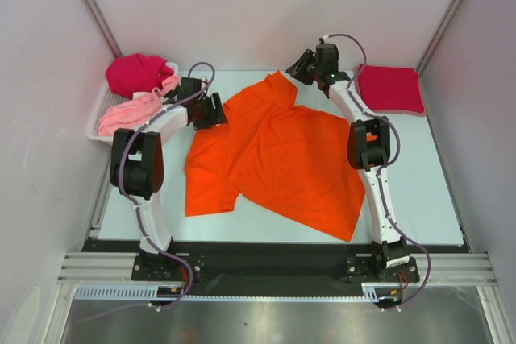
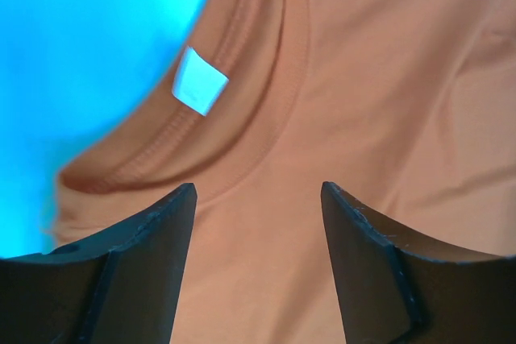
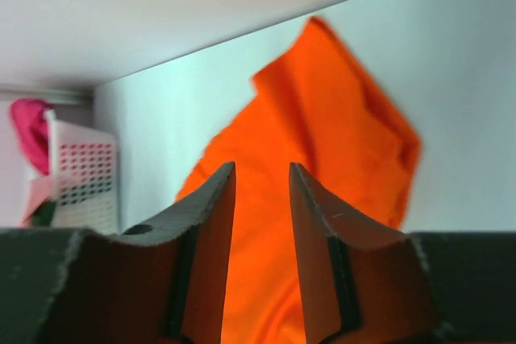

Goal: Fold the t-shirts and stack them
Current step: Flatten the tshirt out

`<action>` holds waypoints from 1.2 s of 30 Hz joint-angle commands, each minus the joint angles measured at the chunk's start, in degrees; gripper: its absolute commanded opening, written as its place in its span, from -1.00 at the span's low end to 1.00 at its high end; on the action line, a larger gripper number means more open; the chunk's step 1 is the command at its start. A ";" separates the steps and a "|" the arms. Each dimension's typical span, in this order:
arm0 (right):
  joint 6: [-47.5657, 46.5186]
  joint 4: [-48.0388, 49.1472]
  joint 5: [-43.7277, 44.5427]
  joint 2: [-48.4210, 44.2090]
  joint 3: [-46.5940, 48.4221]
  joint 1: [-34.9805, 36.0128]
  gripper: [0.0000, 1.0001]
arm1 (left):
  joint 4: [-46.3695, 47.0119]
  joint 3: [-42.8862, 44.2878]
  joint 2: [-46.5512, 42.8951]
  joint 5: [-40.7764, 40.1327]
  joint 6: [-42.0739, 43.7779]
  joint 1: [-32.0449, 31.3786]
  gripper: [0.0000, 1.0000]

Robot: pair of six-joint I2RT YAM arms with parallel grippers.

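Note:
A bright orange t-shirt (image 1: 282, 159) lies spread on the table, with one sleeve (image 1: 270, 90) pointing to the far side. My left gripper (image 1: 211, 110) hovers at its left edge, open. In the left wrist view it (image 2: 258, 187) stands wide over the collar (image 2: 242, 94) and its white label (image 2: 199, 80), with nothing between the fingers. My right gripper (image 1: 300, 66) is at the far edge, just beyond the sleeve. Its jaws (image 3: 262, 167) stand apart and empty, with the orange t-shirt (image 3: 322, 142) beyond them. A folded crimson t-shirt (image 1: 391, 89) lies at the back right.
A white perforated tray (image 1: 95, 118) at the back left holds a magenta t-shirt (image 1: 137, 72) and a pale pink one (image 1: 129, 113). It shows also in the right wrist view as a white tray (image 3: 81, 183). Grey walls close in the table on three sides.

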 commanded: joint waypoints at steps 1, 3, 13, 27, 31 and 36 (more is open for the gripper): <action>0.30 -3.55 -7.23 -6.36 0.25 -0.42 -0.25 | -4.28 6.14 1.76 -4.45 8.68 0.53 0.40; -0.23 -6.72 -9.34 -8.82 -1.33 -0.77 -0.20 | -8.31 9.64 3.25 -5.51 9.66 0.88 0.40; -15.95 -36.16 -8.48 -29.64 -19.24 -1.04 0.14 | -12.45 -1.84 -9.73 -8.67 5.38 1.41 0.40; -10.89 -32.93 -9.17 -80.18 -87.80 -0.86 0.20 | -13.78 -24.08 -27.42 0.02 -0.35 15.91 0.16; -6.48 -34.68 -10.32 -87.83 -98.07 -0.69 0.23 | -13.60 -25.40 -25.66 0.29 1.49 15.92 0.17; -1.82 -38.02 -6.45 -99.61 -104.34 -0.77 0.34 | -10.88 -26.37 -24.16 0.29 2.11 15.92 0.18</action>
